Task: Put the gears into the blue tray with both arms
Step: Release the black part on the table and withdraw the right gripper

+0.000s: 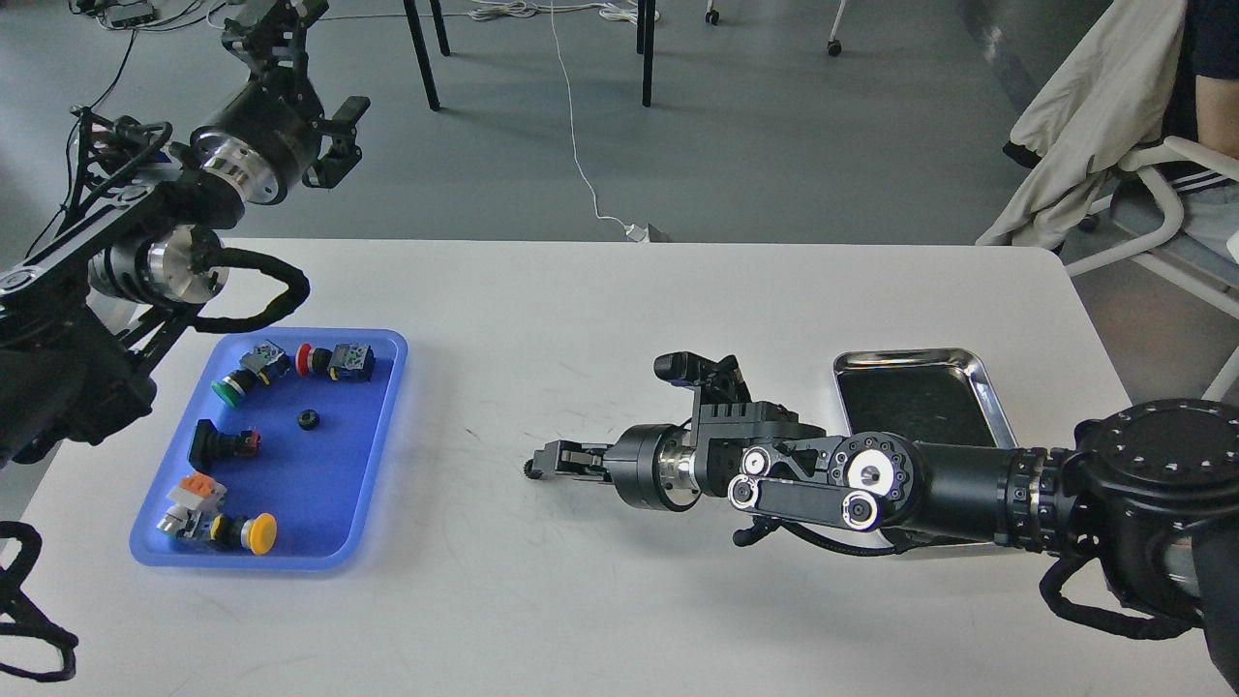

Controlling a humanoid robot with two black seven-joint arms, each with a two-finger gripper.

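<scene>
The blue tray (329, 489) lies at the left of the white table. One small black gear (308, 419) rests inside it, near the middle. My right gripper (538, 465) reaches left across the middle of the table, low over the surface and well right of the tray. Its fingers are partly open, and a tiny toothed gear (529, 470) shows at their tip. My left gripper (274, 24) is raised high beyond the table's far left corner, above and behind the tray. It is dark, and its fingers are spread wide open.
Several coloured push-button switches (242, 379) lie in the blue tray around the gear. A shiny steel tray (978, 373) sits at the right, partly behind my right arm. Chair legs, cables and a seated person are beyond the table.
</scene>
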